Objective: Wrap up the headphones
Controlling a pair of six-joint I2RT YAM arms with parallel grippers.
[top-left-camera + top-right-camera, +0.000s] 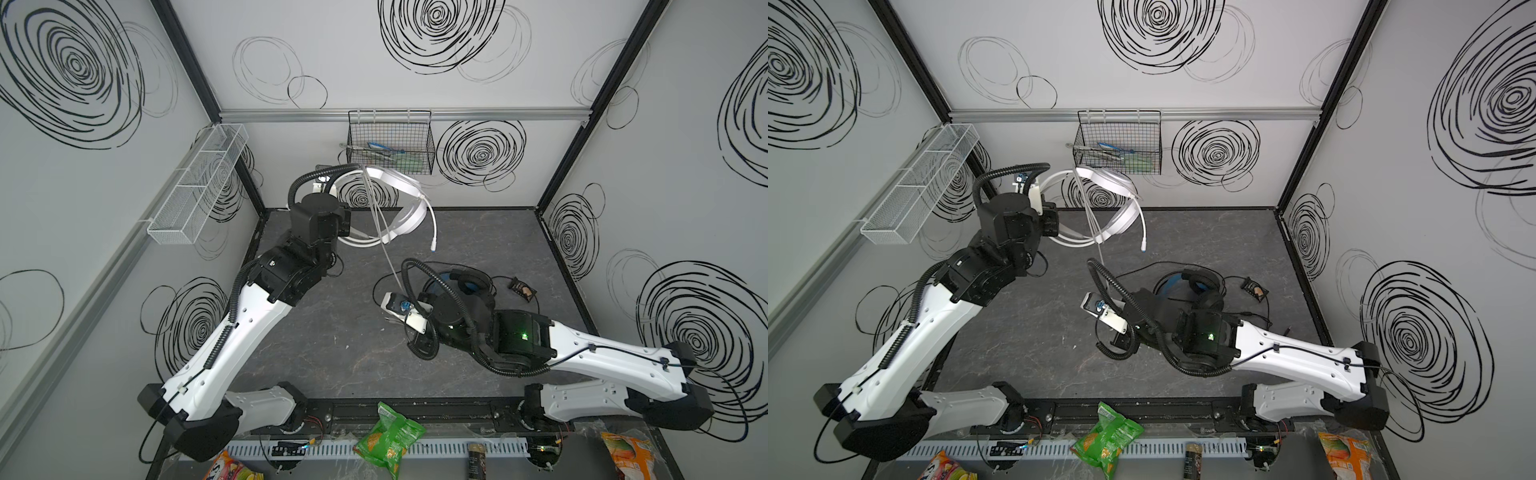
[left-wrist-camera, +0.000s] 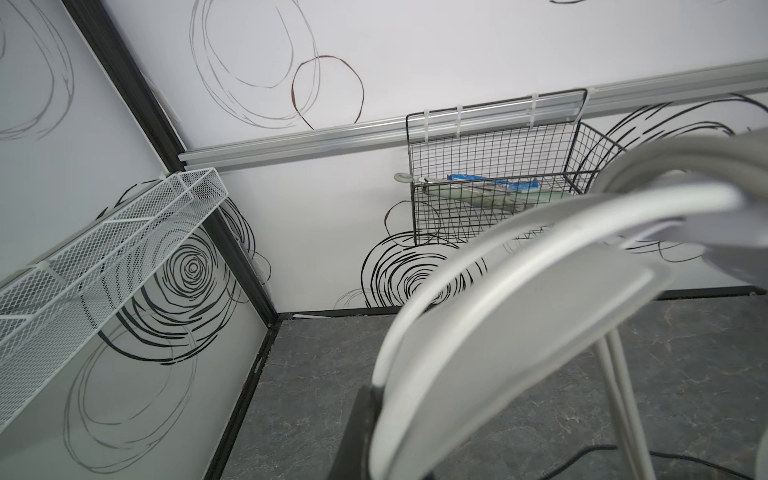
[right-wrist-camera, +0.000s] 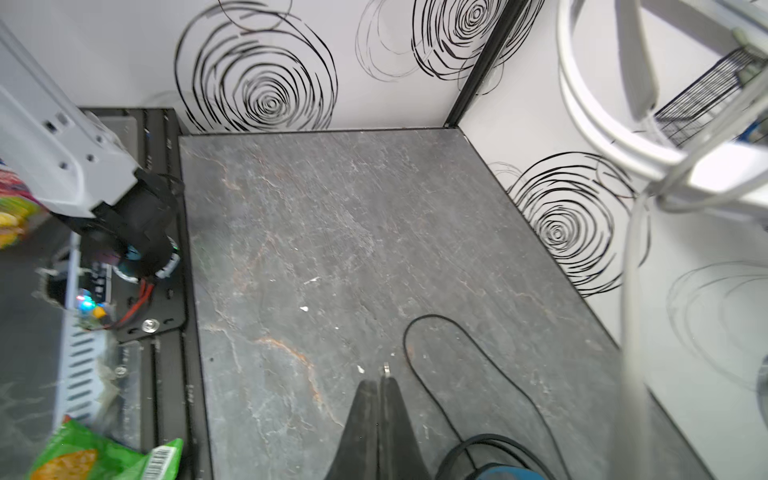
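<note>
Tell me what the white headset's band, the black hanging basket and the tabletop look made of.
The white headset band looks like smooth, slightly glossy plastic: an even white, thin curved strip. The black basket is a wire grid, probably coated metal. The tabletop is dark grey with pale and rusty veins, matte; real slate or printed laminate, I cannot tell.

Aloft headset (image 1: 411, 220) behind tabletop headset (image 1: 463, 279)
</note>
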